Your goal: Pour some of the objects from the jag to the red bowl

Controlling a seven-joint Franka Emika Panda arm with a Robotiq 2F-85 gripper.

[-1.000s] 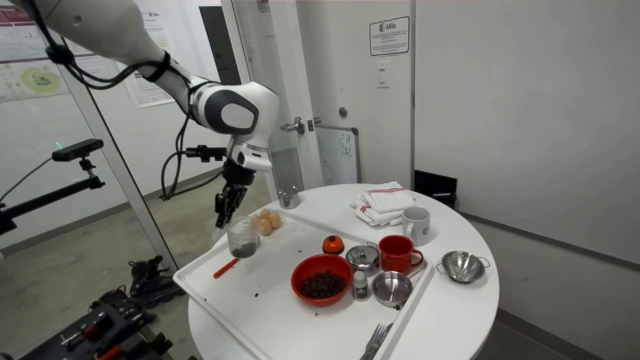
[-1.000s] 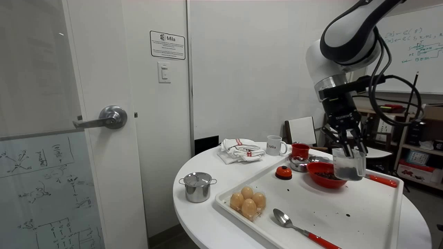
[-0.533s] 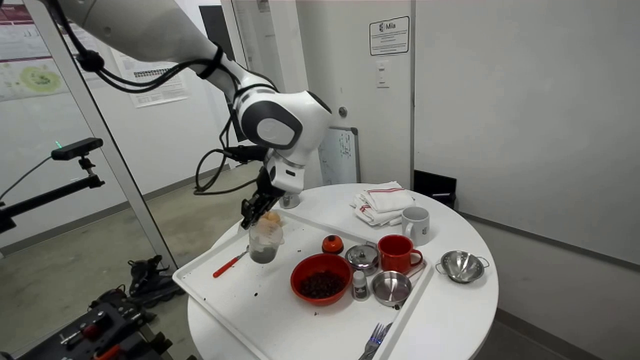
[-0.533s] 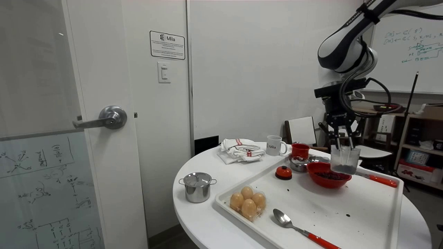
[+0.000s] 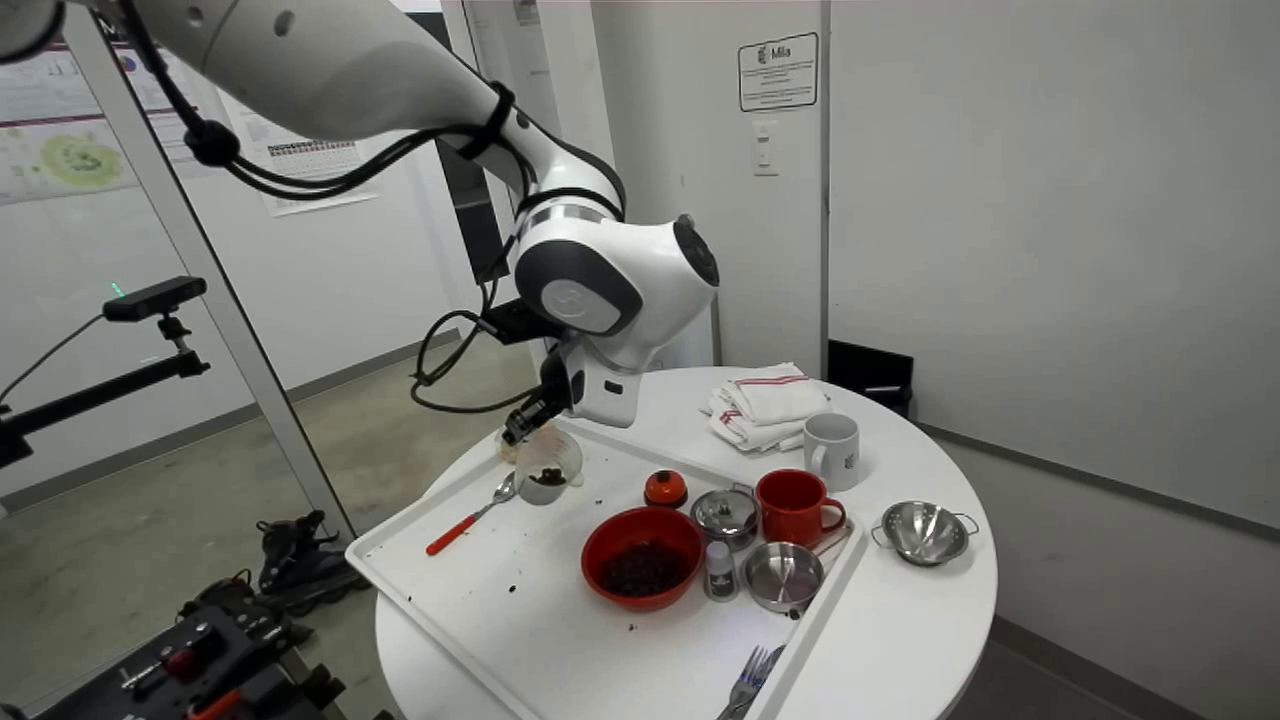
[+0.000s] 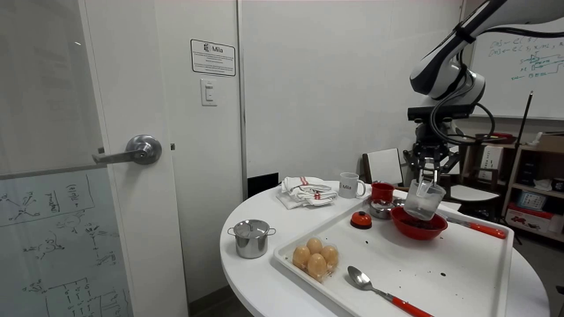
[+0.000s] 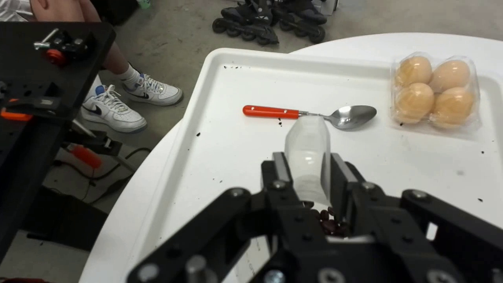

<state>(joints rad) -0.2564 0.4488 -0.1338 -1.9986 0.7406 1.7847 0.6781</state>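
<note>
The jag (image 5: 567,457) is a translucent jug, tilted and held above the tray, with some dark beans inside. It also shows in an exterior view (image 6: 424,201), where it overlaps the bowl's rim. My gripper (image 5: 512,438) is shut on its handle (image 7: 308,157); it also shows in an exterior view (image 6: 428,176) and the wrist view (image 7: 308,171). Dark red beans (image 7: 329,226) show between the fingers in the wrist view. The red bowl (image 5: 640,603) stands on the tray with dark beans in it, right of and nearer than the jag; it also shows in an exterior view (image 6: 416,233).
The white tray (image 5: 480,600) holds a red-handled spoon (image 5: 460,532), packed eggs (image 6: 316,259), an orange-red round thing (image 5: 665,489), a shaker (image 5: 720,572), a lidded steel pot (image 5: 726,515), a steel pan (image 5: 785,577) and a red mug (image 5: 795,508) near the bowl.
The arm has moved the jag rightward toward the bowl in an exterior view. The jag has gone from nearly upright to tilted, and its beans now show through the mouth. The bowl has not moved.
</note>
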